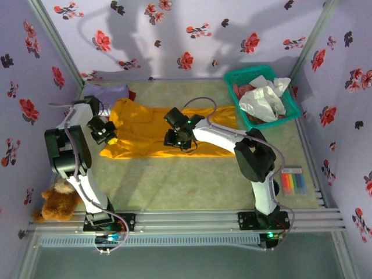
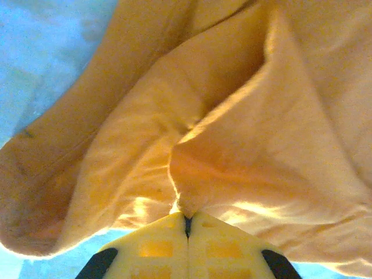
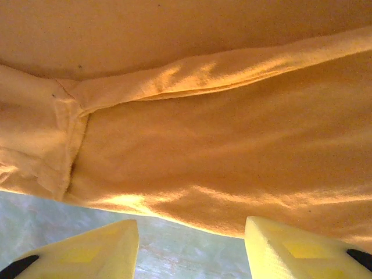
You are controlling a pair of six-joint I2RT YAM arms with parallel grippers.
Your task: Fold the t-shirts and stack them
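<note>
Grips fold at orange-yellow t-shirt's [image 1: 145,131] left end with left gripper [image 2: 187,224], jaws fully closed; hovers right gripper [image 3: 190,229] half-open, empty, at near hem.

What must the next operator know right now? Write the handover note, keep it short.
Left gripper: shut, pinching a fold of the bright orange-yellow cloth t-shirt at its left end.
Right gripper: open, holding nothing, over that shirt's near edge.
Things: that shirt lies part-folded and wrinkled mid-table; lavender shirt in the back left corner; crumpled white cloth on reddish cloth in the green plastic basket, back right.
Done: that shirt folded lengthwise into a long strip.
Left: finish folding it, then fold and stack the rest.
</note>
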